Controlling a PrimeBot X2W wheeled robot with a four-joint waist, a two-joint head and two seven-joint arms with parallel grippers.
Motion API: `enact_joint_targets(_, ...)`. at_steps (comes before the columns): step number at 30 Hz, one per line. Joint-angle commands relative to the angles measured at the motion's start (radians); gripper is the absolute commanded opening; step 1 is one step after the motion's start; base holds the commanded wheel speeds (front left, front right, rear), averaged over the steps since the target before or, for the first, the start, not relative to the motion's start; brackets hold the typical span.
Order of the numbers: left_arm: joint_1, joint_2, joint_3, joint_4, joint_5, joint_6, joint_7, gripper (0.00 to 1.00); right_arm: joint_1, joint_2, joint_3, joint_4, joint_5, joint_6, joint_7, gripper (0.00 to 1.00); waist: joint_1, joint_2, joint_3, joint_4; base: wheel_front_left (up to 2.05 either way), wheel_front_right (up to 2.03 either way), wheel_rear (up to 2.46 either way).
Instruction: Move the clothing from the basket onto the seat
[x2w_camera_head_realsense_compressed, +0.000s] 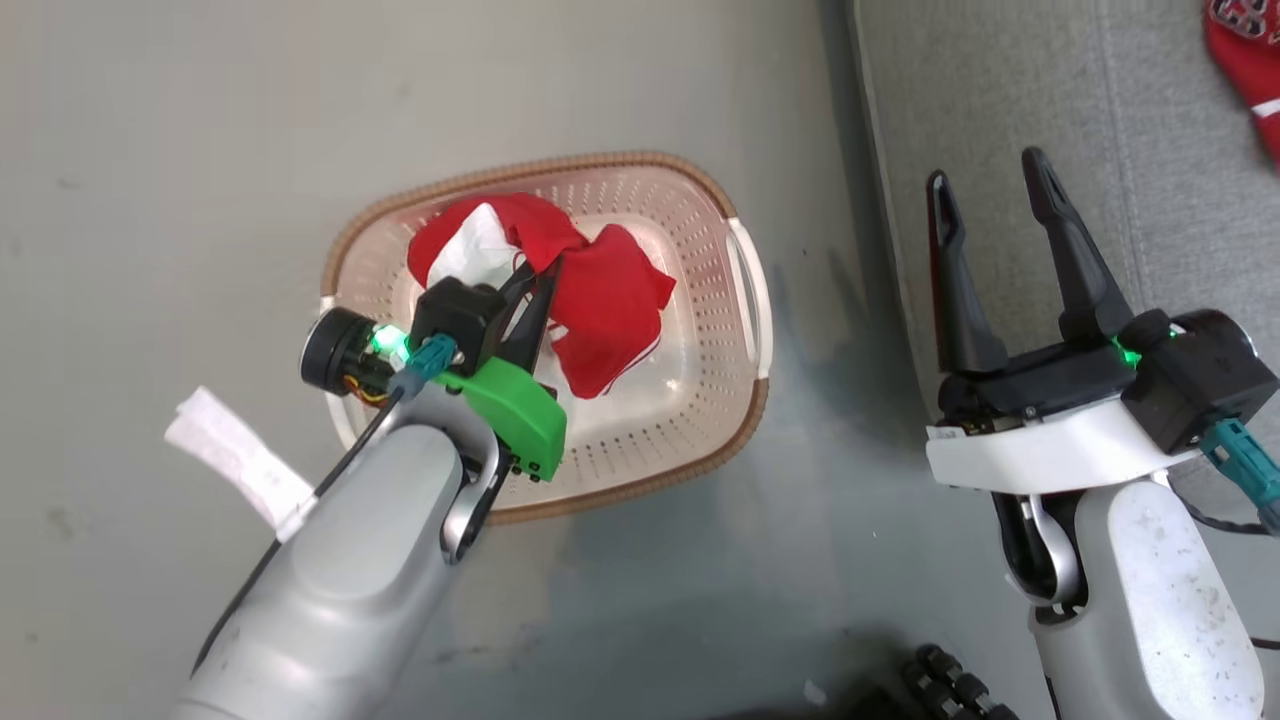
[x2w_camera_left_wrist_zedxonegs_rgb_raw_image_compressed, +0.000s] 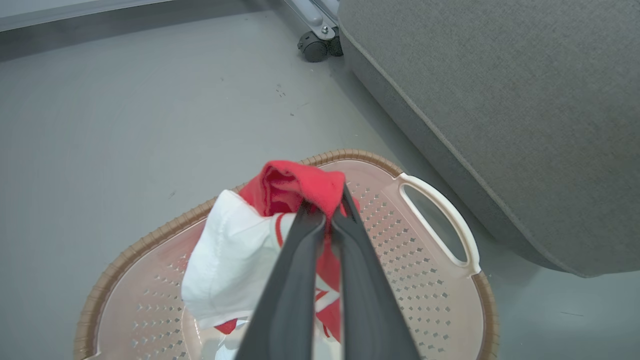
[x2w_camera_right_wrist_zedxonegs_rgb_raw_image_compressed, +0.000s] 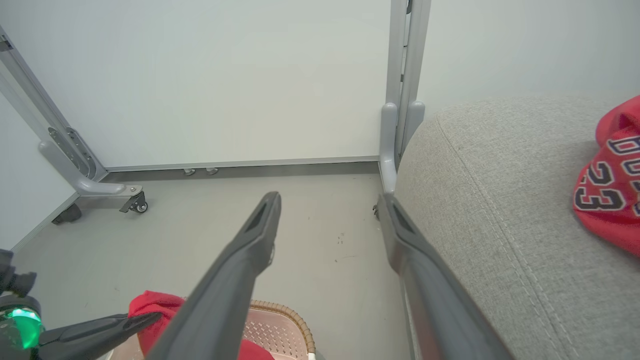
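Observation:
The cream basket with its brown rim stands on the floor left of the grey seat. Red and white clothing hangs bunched over the basket, lifted by my left gripper, which is shut on a red fold with a white part drooping beside it. Another red garment with lettering lies on the seat at the far right. My right gripper is open over the seat's left edge, holding nothing.
A metal frame leg with a caster and an upright post stand by the white wall behind. A caster sits near the seat's corner. A white paper tag hangs off my left forearm. Grey floor surrounds the basket.

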Motion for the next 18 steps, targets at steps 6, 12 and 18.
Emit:
enact_joint_targets(6, 0.106, 0.023, 0.082, -0.163, 0.058, 0.016, -0.004, 0.00, 0.051, -0.003, -0.018, -0.004, -0.010, -0.001, 0.028, 1.00, 0.0001, 0.0000, -0.163, 0.054, 0.00, 0.00, 0.00)
enact_joint_targets(12, 0.178, 0.032, 0.163, -0.319, 0.105, 0.023, -0.004, 0.00, 0.087, -0.003, -0.030, -0.010, -0.012, -0.001, 0.049, 1.00, 0.0001, 0.0000, -0.244, 0.073, 0.00, 0.00, 0.00)
enact_joint_targets(18, 0.234, 0.024, 0.240, -0.464, 0.138, 0.014, -0.003, 0.00, 0.128, -0.003, -0.031, -0.017, -0.013, -0.001, 0.074, 1.00, 0.0001, 0.0000, -0.319, 0.089, 0.00, 0.00, 0.00)
